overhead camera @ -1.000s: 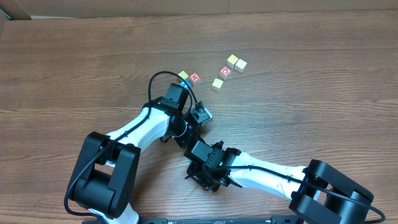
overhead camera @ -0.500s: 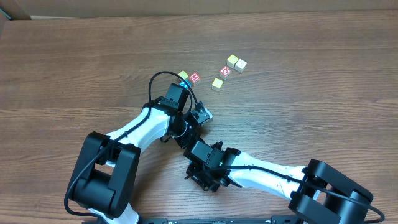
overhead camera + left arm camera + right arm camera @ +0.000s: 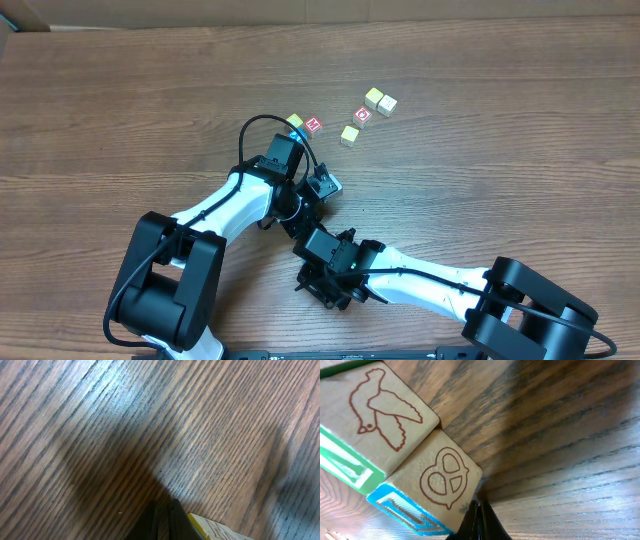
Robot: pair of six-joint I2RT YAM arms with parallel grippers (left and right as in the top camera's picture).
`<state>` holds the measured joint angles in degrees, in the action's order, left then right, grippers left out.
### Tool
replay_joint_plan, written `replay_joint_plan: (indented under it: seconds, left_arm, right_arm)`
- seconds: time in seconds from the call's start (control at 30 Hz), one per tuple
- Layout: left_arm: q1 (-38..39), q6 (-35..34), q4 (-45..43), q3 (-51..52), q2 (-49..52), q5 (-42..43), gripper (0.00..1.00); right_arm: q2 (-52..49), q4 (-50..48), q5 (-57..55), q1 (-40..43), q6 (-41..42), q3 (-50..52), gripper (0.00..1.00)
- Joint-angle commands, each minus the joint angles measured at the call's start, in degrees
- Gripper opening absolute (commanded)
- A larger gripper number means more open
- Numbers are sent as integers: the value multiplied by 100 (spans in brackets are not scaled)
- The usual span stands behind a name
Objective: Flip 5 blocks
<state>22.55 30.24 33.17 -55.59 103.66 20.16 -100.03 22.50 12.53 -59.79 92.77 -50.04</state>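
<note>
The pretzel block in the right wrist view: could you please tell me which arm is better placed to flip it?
Probably the right: the shut right gripper sits at the pretzel block corner, while the left gripper is beside a different, yellow-edged block.

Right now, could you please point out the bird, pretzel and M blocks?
bird block (image 3: pixel 375 415), right wrist view, bird face.
pretzel block (image 3: pixel 442 477), right wrist view, pretzel face.
M block (image 3: pixel 313 124), overhead view, top face.
</note>
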Motion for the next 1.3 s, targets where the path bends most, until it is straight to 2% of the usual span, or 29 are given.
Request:
replay_joint_plan:
  seconds: [0.0,0.83,1.27]
  left_arm:
    - [146,61,101,337,435,-177,4]
    - [101,-111,15,337,435,-404,4]
    - [-90,-208,0,337,435,-404,4]
  right_arm:
    - [-109,74,-153,-26,31,22,4]
    - [-44,525,-391,-33,20,15,4]
    - [-15,461,-391,-358,-72,4,4]
